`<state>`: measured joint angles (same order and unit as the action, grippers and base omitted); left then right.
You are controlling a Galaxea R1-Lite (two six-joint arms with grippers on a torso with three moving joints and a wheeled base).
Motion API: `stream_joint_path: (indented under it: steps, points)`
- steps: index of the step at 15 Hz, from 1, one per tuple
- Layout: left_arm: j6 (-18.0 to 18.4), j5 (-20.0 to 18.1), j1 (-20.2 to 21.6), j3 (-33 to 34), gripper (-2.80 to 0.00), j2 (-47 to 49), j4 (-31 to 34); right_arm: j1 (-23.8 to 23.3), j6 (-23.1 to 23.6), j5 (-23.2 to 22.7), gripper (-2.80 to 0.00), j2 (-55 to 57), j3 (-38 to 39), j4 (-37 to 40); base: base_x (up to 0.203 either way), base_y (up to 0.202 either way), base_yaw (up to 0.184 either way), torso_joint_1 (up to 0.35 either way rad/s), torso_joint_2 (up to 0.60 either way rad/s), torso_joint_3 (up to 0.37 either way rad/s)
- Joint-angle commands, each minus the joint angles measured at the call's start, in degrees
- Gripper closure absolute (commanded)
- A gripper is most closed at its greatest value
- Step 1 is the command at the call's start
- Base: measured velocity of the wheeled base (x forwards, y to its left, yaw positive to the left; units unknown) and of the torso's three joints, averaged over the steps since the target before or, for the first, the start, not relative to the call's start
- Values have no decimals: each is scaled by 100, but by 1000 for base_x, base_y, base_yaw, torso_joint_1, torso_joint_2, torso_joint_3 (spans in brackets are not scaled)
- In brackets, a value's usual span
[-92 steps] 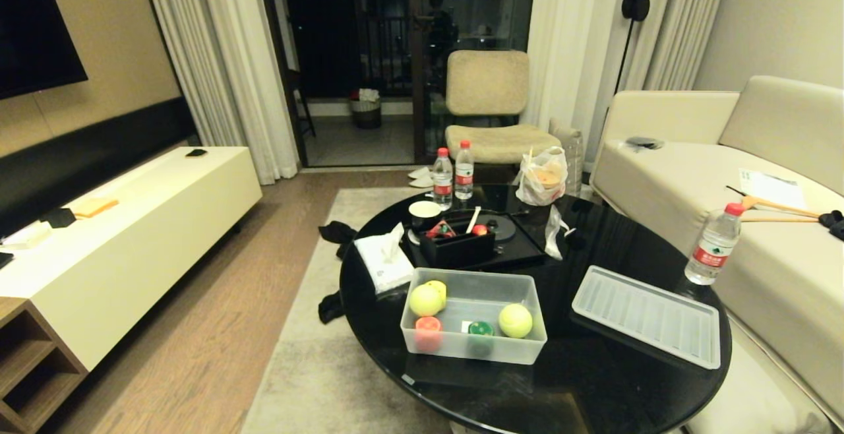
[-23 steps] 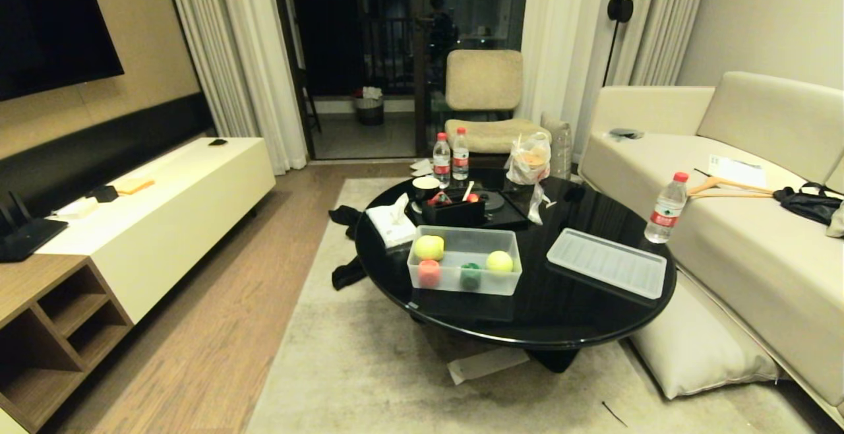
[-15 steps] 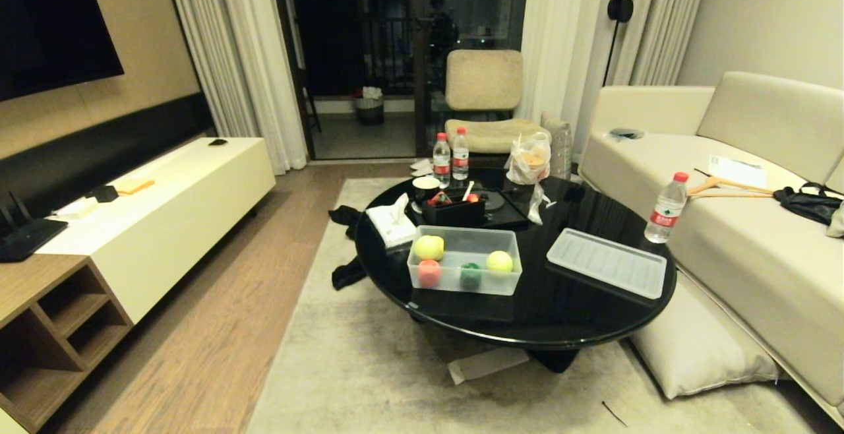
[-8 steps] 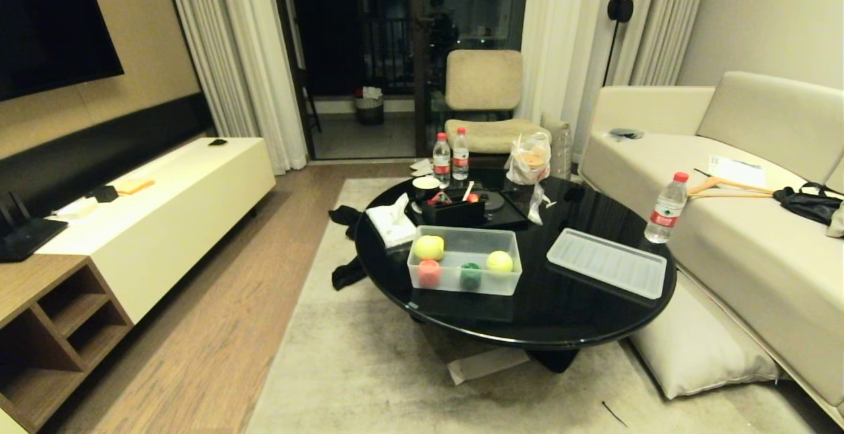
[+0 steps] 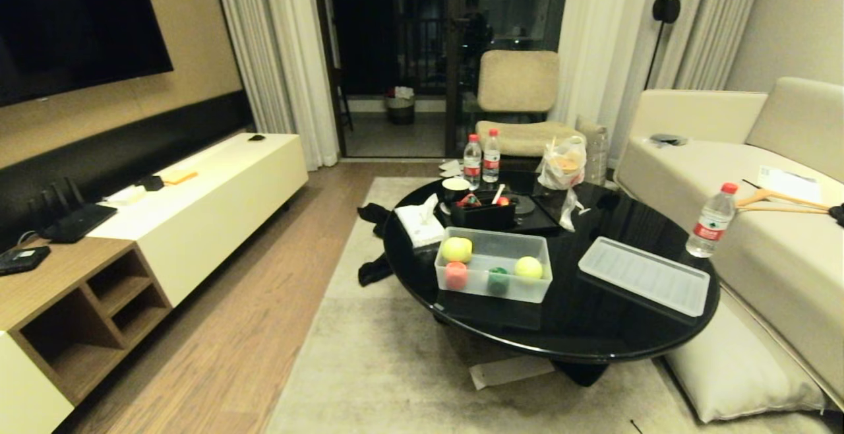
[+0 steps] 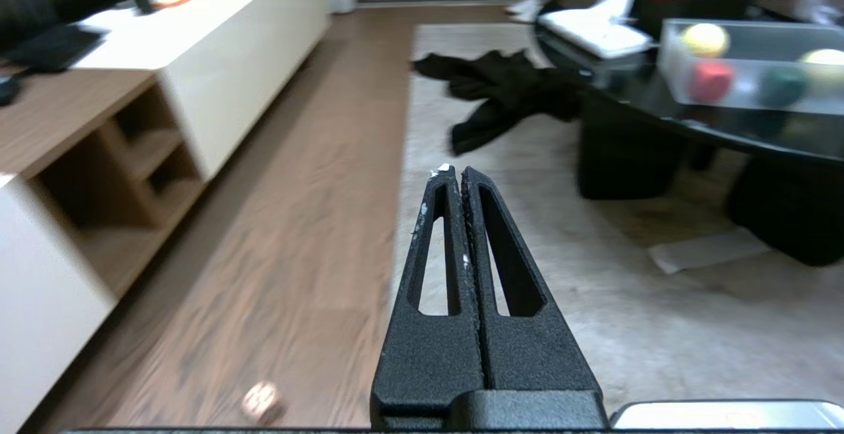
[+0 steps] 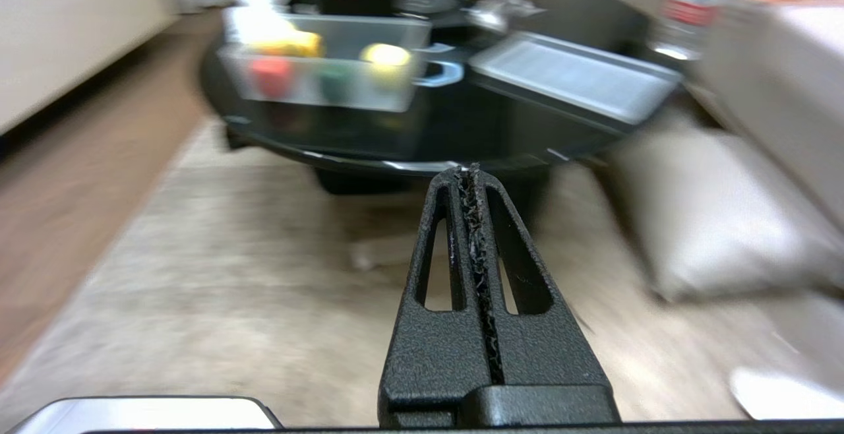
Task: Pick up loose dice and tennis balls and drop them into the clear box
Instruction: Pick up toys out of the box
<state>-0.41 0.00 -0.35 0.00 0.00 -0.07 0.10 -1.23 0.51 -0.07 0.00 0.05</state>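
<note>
floor: blurred tan cube, probably dice | both jaws together, empty | clear box uncovered

Bottle labels: you can see red bands on the water bottles, but no lettering is readable.
Other text: none legible.

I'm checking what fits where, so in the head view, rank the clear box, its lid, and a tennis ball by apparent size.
1. Lid and clear box: look alike, lid slightly longer; unsure.
2. Tennis ball: smallest, inside the box.
</note>
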Motion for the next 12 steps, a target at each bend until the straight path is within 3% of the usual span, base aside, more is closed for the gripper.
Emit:
stream_joint_path:
  steps: [1, 7, 12]
  points:
    - [-3, -1, 0, 9, 0, 9, -1, -1, 0, 2, 0, 7, 0, -5, 3, -4, 161, -2, 2, 2]
    - [-3, 0, 0, 9, 0, 9, -1, -1, 0, 2, 0, 7, 1, -5, -7, -12, 178, 4, 1, 2]
    - [6, 0, 0, 9, 0, 9, -1, -1, 0, 2, 0, 7, 5, -10, 11, 2, 86, 1, 2, 1]
